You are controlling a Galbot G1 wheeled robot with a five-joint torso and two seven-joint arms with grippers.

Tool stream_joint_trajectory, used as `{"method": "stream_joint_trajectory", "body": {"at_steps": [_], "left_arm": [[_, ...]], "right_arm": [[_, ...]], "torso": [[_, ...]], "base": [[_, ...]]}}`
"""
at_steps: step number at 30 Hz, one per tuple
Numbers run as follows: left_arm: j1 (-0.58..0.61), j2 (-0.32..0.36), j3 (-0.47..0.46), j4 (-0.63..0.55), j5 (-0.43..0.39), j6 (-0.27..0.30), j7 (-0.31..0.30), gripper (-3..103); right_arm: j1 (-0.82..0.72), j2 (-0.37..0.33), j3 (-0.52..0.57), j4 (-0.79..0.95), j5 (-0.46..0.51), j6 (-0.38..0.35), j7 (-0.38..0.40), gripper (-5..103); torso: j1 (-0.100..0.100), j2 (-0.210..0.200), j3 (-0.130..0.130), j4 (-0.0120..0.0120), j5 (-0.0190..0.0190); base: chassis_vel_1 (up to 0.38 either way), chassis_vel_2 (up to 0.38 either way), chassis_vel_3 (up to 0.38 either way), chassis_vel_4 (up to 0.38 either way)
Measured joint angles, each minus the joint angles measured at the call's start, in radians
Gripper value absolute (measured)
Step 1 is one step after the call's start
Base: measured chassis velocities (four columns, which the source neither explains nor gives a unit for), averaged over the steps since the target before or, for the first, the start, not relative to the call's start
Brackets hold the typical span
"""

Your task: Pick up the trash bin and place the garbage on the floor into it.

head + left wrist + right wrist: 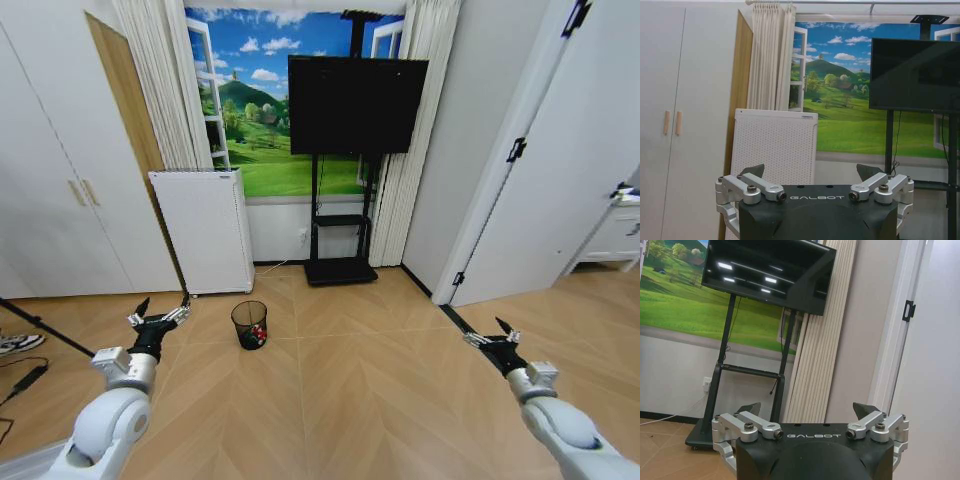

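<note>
At 8 o'clock in the head view, the left gripper (160, 310) hung with jaws open; the trash bin (249, 324) stood on the floor (350, 400) near centre, red litter inside. At 4 o'clock, the right gripper (490, 331) was open. The left wrist view showed a white perforated unit (775, 150).

Small round black wire-mesh trash bin (249, 324) showing red and white scraps inside. Light tan chevron-patterned wood parquet floor (360, 380) carrying a dark strip. Tall white perforated air purifier (205, 230) standing plain white.
</note>
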Motion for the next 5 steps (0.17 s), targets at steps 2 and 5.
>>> {"method": "stream_joint_trajectory", "body": {"at_steps": [2, 5], "left_arm": [[0.000, 0.000, 0.000, 0.000, 0.000, 0.000, 0.000, 100], [0.000, 0.000, 0.000, 0.000, 0.001, -0.001, 0.000, 100]], "right_arm": [[0.000, 0.000, 0.000, 0.000, 0.000, 0.000, 0.000, 100], [0.000, 0.000, 0.000, 0.000, 0.000, 0.000, 0.000, 100]], "torso": [[0.000, 0.000, 0.000, 0.0000, 0.0000], [0.000, 0.000, 0.000, 0.0000, 0.0000]], "base": [[0.000, 0.000, 0.000, 0.000], [0.000, 0.000, 0.000, 0.000]]}}
